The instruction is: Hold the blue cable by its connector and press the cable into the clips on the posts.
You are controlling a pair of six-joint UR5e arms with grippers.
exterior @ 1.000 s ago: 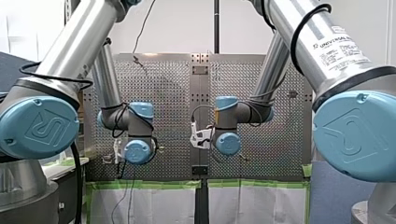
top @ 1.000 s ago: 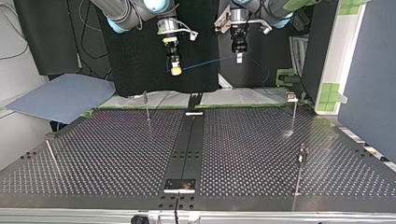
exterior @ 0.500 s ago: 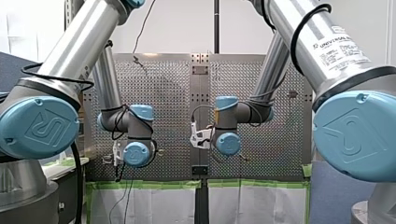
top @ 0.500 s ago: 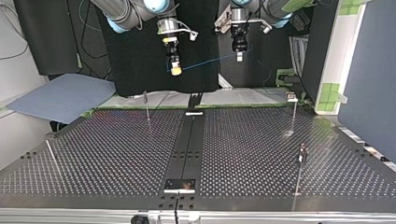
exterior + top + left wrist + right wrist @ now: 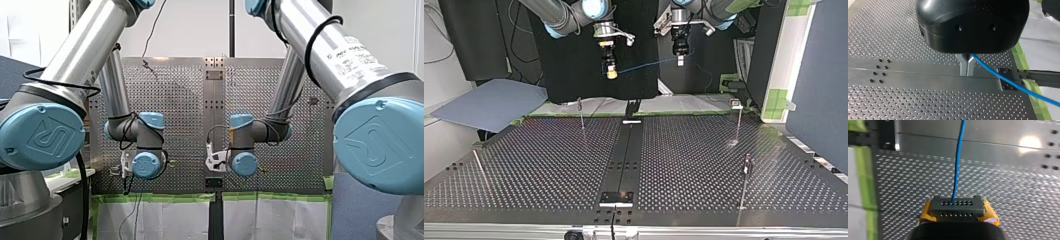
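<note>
Up in the air with both grippers, out beyond the far edge of the perforated metal desk. Clamping the dark grey rectangular connector with my right gripper, yellow-padded fingers pressed snug against both its sides, over at the left in the top view. Feeding the thin blue cable straight out of the connector's face and away ahead. Pinching that same cable further along with my left gripper, slim metal fingers closed to a sliver around it, at the right in the top view. Spanning the gap between the two grippers in a nearly taut line, rising slightly toward the right. Hovering well above and apart from the thin metal posts standing on the desk, two toward the far edge at left and right, two nearer at left and right.
</note>
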